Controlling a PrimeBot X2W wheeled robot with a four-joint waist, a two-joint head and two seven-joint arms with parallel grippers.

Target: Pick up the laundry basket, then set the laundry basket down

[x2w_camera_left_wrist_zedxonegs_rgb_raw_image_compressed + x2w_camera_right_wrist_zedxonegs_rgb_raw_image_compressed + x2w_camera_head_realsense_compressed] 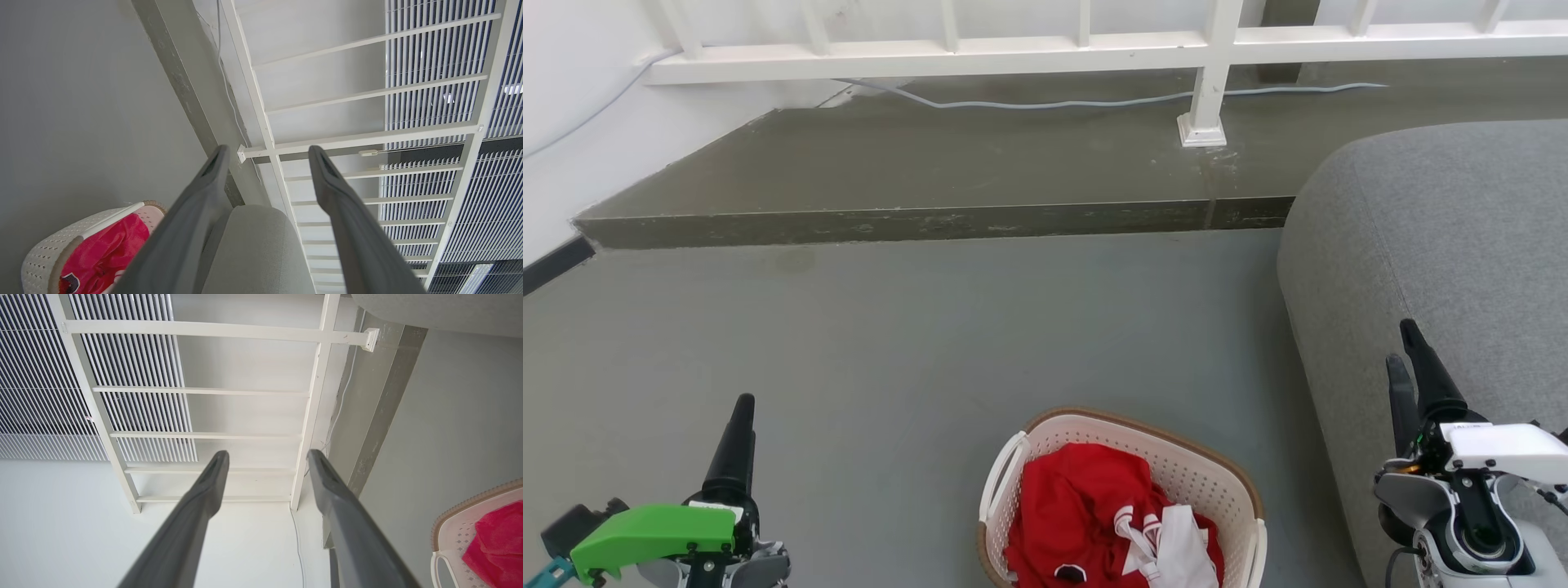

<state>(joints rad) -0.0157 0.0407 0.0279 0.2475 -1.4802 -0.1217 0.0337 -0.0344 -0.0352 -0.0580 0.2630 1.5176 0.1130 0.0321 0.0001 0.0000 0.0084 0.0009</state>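
Note:
The laundry basket (1207, 474) stands on the grey floor at the bottom middle of the head view, cream-white and perforated with a brown rim and a white handle on each side. Red and white clothes (1078, 506) lie in it. My left gripper (743, 408) hovers to the basket's left, well apart from it. My right gripper (1401, 343) is to its right, over the sofa's edge. In the left wrist view the left gripper (267, 153) is open and empty, with the basket (49, 249) at lower left. The right gripper (267, 455) is open too, and the basket (453, 535) sits at lower right.
A grey sofa (1445, 269) takes up the right side, close beside the basket. Beyond the open floor runs a raised step (931, 220) with a white railing (1209, 82) and a loose cable (1054, 104) on it. A white wall (572, 122) closes the left.

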